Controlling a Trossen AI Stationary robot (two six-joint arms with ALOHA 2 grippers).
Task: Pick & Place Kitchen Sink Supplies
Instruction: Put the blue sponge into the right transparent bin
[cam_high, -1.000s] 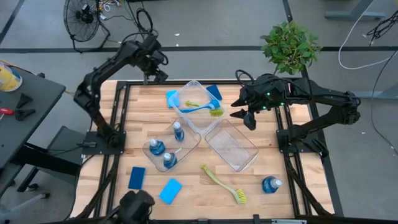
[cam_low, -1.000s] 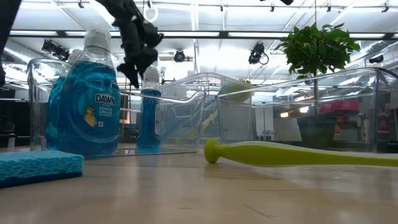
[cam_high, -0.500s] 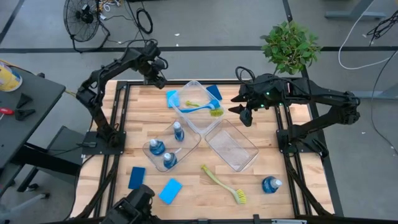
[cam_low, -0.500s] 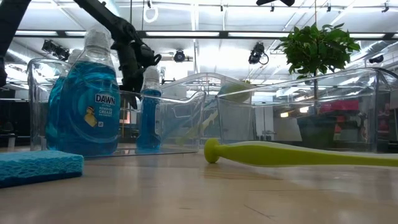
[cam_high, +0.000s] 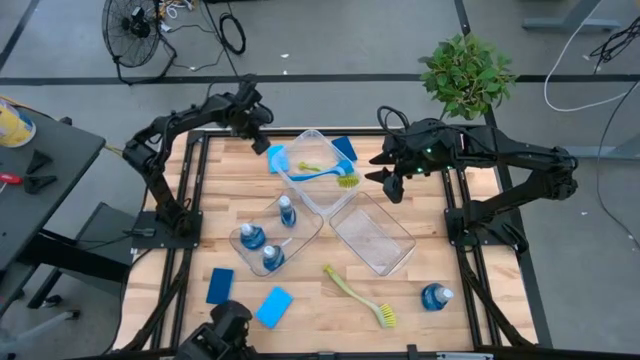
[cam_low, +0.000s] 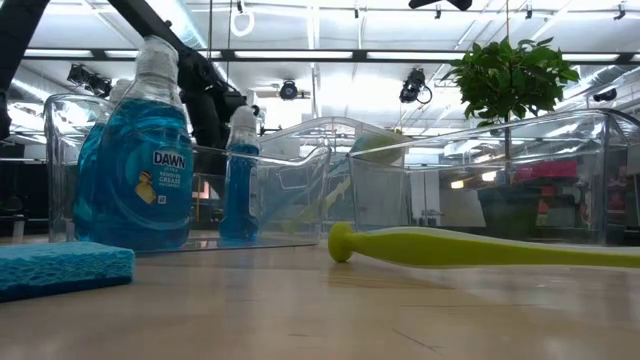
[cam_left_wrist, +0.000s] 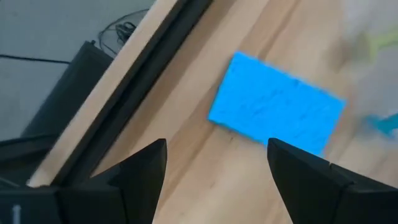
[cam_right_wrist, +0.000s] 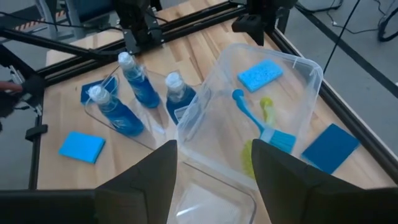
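Observation:
A light-blue sponge (cam_left_wrist: 277, 112) lies flat on the table's far left (cam_high: 276, 158), beside a clear bin (cam_high: 305, 182) that holds a blue brush (cam_high: 318, 168) and a yellow-green brush head (cam_high: 347, 181). My left gripper (cam_left_wrist: 217, 177) hangs open just above the table, its fingers short of the sponge and touching nothing; the high view shows it (cam_high: 262, 138) at the sponge's far-left side. My right gripper (cam_high: 393, 182) stands open, high above the table's far right. Three blue-liquid bottles (cam_high: 266, 236) stand in a second bin.
An empty clear bin (cam_high: 373, 233) lies right of centre. A dark-blue sponge (cam_high: 344, 147) lies at the far side. Near the front edge lie a dark-blue sponge (cam_high: 220, 285), a light-blue sponge (cam_high: 274, 307), a yellow-green brush (cam_high: 358, 296) and a bottle (cam_high: 435, 296). The black frame rail (cam_left_wrist: 134, 87) runs beside the left gripper.
My left gripper has come down toward the table and toward the light-blue sponge at the far left, rolling a little as it went, and it has stayed open. The sponge has not moved.

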